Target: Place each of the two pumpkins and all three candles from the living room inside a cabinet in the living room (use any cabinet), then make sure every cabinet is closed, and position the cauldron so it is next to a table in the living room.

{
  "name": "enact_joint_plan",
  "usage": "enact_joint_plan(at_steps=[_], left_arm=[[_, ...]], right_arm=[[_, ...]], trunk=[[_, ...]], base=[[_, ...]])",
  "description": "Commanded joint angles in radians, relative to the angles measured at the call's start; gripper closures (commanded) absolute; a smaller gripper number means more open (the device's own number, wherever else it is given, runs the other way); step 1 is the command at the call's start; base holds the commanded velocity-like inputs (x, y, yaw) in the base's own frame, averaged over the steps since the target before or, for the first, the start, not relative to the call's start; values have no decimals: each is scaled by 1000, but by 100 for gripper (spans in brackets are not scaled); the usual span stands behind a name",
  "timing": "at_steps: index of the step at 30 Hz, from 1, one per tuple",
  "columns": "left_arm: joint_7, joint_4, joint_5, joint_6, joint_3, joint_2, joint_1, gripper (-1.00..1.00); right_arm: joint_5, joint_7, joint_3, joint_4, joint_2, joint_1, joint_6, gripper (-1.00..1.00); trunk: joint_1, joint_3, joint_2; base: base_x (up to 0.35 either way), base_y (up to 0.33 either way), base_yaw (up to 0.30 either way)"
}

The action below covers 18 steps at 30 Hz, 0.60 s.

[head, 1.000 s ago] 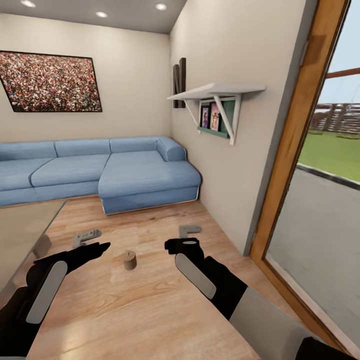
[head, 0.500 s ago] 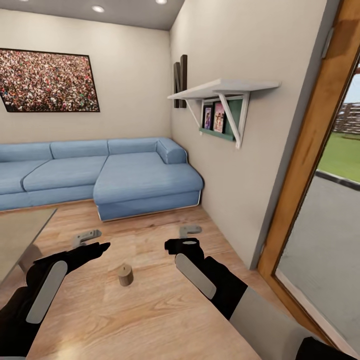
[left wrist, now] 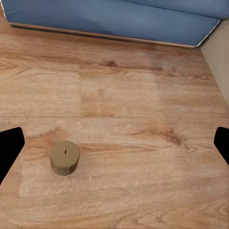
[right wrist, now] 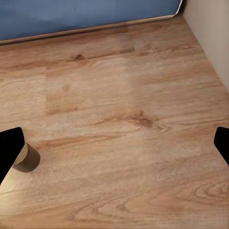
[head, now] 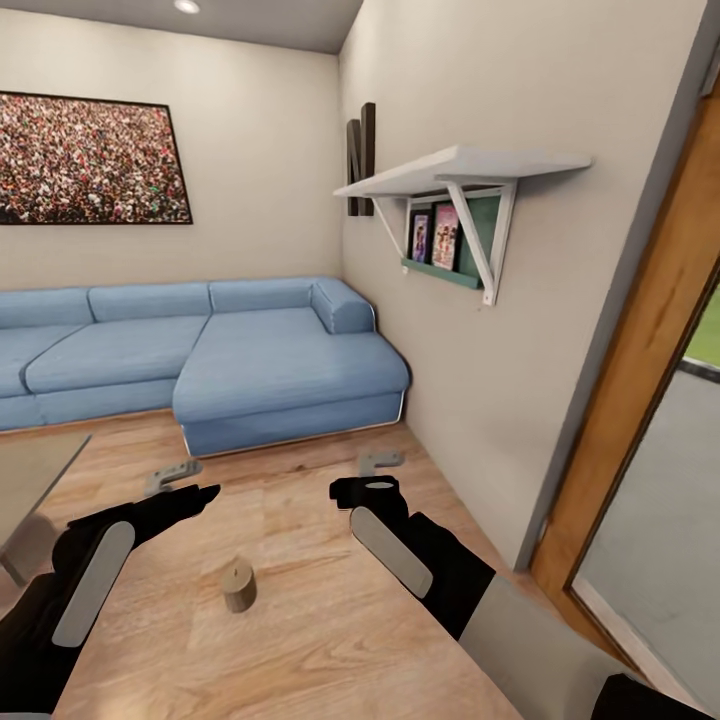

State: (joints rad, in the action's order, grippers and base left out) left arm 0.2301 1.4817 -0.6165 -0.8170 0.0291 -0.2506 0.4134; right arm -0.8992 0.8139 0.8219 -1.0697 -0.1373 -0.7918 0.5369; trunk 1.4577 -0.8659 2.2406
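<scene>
With both grippers [head: 190, 478] [head: 378, 464] open and empty, take the light, rigid candle [head: 238, 586] standing on the floor [head: 330, 620] by its sides.

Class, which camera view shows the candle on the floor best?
The left wrist view: the candle stands whole and unobstructed, its top and wick visible. The head view shows it small between the arms. In the right wrist view it sits partly hidden behind a finger.
</scene>
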Motion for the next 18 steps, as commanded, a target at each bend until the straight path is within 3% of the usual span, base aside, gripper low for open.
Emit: enact_joint_plan(at_steps=[1, 8, 11, 15, 18], left_arm=[[9, 0, -11, -4, 0, 0, 1, -100], [13, -23, -10, -15, 0, -1, 6, -100], [15, -76, -11, -44, 0, -1, 34, -100], [15, -219, -11, -80, 0, -2, 107, -100], [16, -385, -10, -93, 0, -3, 184, -100]], right_arm=[[-6, 8, 2, -1, 0, -1, 3, -100], [-6, 8, 2, -1, 1, -1, 3, -100], [-6, 7, 2, -1, 0, -1, 3, -100], [-6, 8, 2, -1, 1, -1, 3, -100], [-6, 7, 2, -1, 1, -1, 3, -100]], trunk=[[0, -1, 0], [0, -1, 0], [0, -1, 0], [0, -1, 0], [0, -1, 0]], base=[[340, 0, 0], [340, 0, 0], [340, 0, 0], [340, 0, 0], [340, 0, 0]])
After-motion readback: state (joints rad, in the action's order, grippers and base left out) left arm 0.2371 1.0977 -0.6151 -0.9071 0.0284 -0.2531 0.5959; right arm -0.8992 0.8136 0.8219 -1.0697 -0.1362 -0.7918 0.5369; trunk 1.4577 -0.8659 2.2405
